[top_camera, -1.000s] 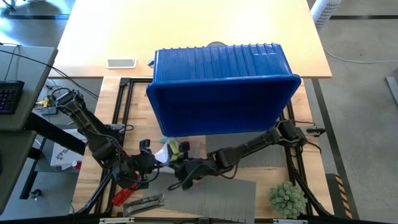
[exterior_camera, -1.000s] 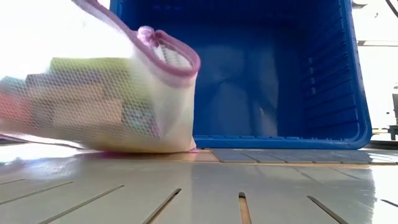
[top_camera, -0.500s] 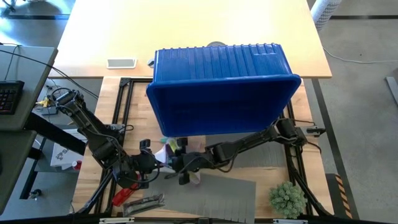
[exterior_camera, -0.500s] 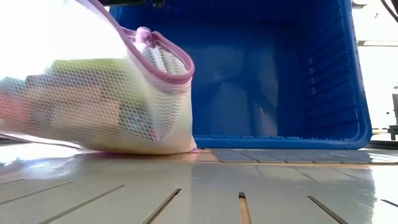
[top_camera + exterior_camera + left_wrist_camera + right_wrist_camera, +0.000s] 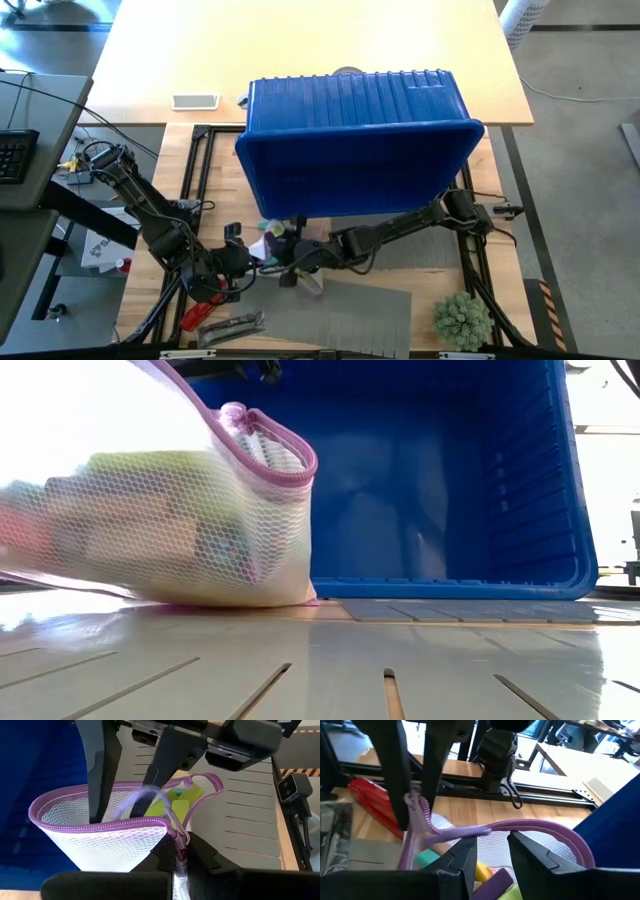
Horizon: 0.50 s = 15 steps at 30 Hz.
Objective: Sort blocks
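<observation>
A white mesh bag [image 5: 268, 243] with a purple zip rim lies at the table's near left and fills the left of the low view [image 5: 180, 520]. Lime, teal, yellow and purple blocks [image 5: 177, 802] lie inside it and also show in the right wrist view [image 5: 492, 880]. My left gripper [image 5: 250, 258] is shut on the bag's rim. My right gripper [image 5: 284, 264] is open, and its two fingers [image 5: 97, 780] reach into the bag's open mouth, with the rim [image 5: 520, 826] just beyond their tips. I cannot tell whether they touch the bag or a block. My left gripper pinches the bag's purple zip rim at its end seam [image 5: 180, 840] between its two fingers. It comes slanting down from the table's left. The mouth stands open beyond the fingers, and the bag's lower side [image 5: 230, 598] rests on the table.
A big blue bin [image 5: 360, 140] lies on its side just beyond the bag, its opening facing the table's near edge. Grey slotted mats [image 5: 350, 310] lie at the near edge. A red tool [image 5: 198, 312] and a clear packet [image 5: 235, 325] lie near left, and a green plant [image 5: 462, 320] near right.
My right gripper has gone a little toward the table's far edge, staying at the bag's mouth. The bag's rim has shifted a little where the fingers enter. My left gripper has kept its hold.
</observation>
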### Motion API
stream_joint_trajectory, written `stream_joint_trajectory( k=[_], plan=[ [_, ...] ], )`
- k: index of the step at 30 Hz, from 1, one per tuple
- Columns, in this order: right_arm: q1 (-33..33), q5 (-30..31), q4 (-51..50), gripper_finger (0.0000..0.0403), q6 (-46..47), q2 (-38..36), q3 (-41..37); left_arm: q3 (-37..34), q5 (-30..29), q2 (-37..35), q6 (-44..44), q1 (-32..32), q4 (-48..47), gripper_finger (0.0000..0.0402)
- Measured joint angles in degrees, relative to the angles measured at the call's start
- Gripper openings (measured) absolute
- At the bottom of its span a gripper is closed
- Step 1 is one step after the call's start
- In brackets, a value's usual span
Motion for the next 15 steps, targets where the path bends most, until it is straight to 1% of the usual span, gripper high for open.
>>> stream_joint_trajectory(
  k=[2,4,6,8,9,15],
  plan=[
    [-0.1,0.3,0.0,0.0098,0.0,0.0,0.0,0.0,-0.4,0.0,0.0,0.0,0.1,0.0],
    [-0.2,0.4,-0.4,0.0089,-0.2,0.0,0.0,0.0,-0.5,0.0,-0.2,0.0,0.0,0.0],
    [-0.2,0.4,-0.8,0.0064,-1.3,0.0,0.0,0.0,-0.6,0.0,-0.8,0.0,0.1,0.0],
    [-0.2,0.4,-1.6,0.0024,-2.6,0.0,0.0,0.0,-0.7,0.0,-1.7,0.0,0.0,0.0],
    [-0.2,0.5,-2.0,0.0013,-3.3,0.0,0.0,0.0,-0.7,0.0,-2.2,0.0,-0.1,0.0],
    [0.6,1.9,-4.2,0.0002,-4.0,0.0,0.0,0.0,-1.5,-0.2,-6.3,-0.5,-4.4,0.0]
  ],
)
